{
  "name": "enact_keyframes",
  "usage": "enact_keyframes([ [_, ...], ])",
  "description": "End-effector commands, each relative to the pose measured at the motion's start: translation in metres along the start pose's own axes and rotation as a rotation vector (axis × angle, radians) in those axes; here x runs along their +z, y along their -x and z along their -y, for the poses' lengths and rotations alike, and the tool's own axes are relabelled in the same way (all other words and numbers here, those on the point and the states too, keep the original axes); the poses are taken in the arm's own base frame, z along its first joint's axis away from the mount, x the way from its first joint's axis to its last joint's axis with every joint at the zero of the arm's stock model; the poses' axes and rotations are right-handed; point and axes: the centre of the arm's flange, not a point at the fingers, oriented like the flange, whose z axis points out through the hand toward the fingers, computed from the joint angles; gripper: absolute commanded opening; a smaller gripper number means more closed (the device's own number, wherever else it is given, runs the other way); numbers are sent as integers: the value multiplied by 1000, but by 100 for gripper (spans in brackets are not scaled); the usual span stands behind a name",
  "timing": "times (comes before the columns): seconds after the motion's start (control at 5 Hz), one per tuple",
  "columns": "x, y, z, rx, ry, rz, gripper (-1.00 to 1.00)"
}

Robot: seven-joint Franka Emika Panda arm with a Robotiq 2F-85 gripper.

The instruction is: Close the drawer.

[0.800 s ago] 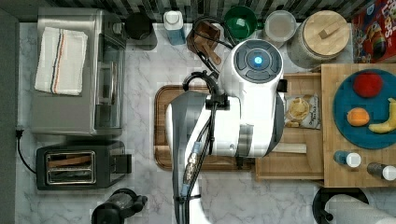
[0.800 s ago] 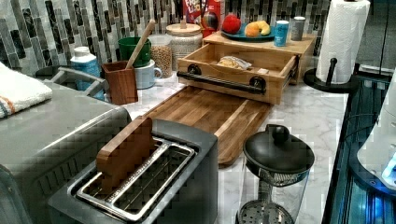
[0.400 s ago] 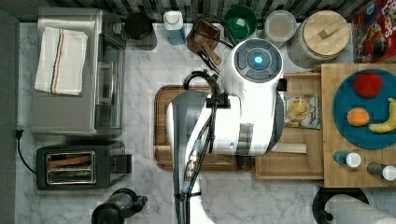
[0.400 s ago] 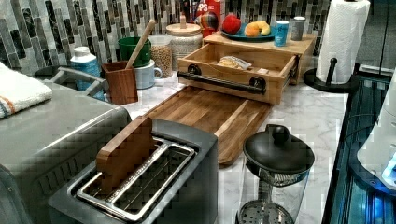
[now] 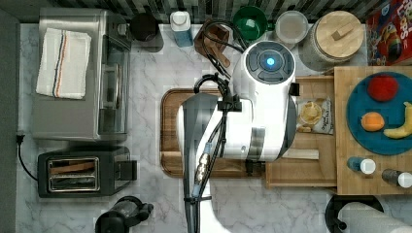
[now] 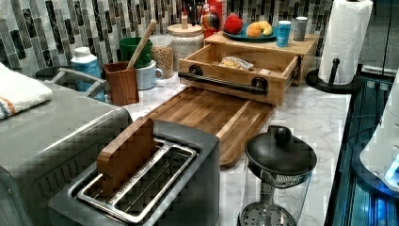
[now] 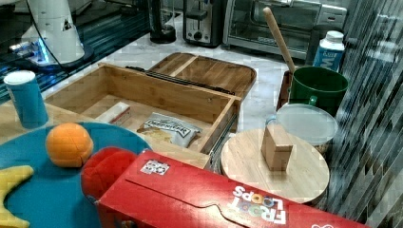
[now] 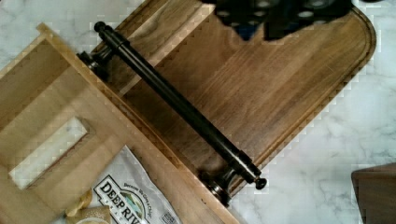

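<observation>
— Drawer (image 6: 244, 66) open? Where?

— Yes, pulled out over the dark board (image 6: 211, 115), at one o'clock in the left view. Its black handle (image 8: 177, 105) spans the wrist view.

— What's inside?

— A chip bag (image 7: 166, 128), clear in the right view; from the top it shows just right of the arm.

— Gripper (image 8: 280, 14)?

— Dark at twelve o'clock; open or shut, I cannot tell.

A chip bag (image 7: 167, 128) lies in the drawer (image 7: 157, 95) beside the board (image 7: 209, 72).

A kitchen: marble counter (image 5: 145, 194), tiled backsplash (image 6: 42, 28), toaster (image 5: 77, 171), toaster oven (image 5: 80, 73), paper towels (image 6: 346, 37).
</observation>
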Motion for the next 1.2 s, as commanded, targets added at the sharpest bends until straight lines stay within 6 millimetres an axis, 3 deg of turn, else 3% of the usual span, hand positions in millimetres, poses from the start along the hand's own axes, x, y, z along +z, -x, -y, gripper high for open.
enact_keyframes([
  [0.2,5,59,23,-504,-11,-92,100],
  [0.4,13,76,29,-646,48,-123,100],
  [0.6,24,77,35,-714,76,-123,-100],
  [1.0,61,98,40,-792,62,-215,-100],
  [1.2,92,89,40,-835,58,-183,-100],
])
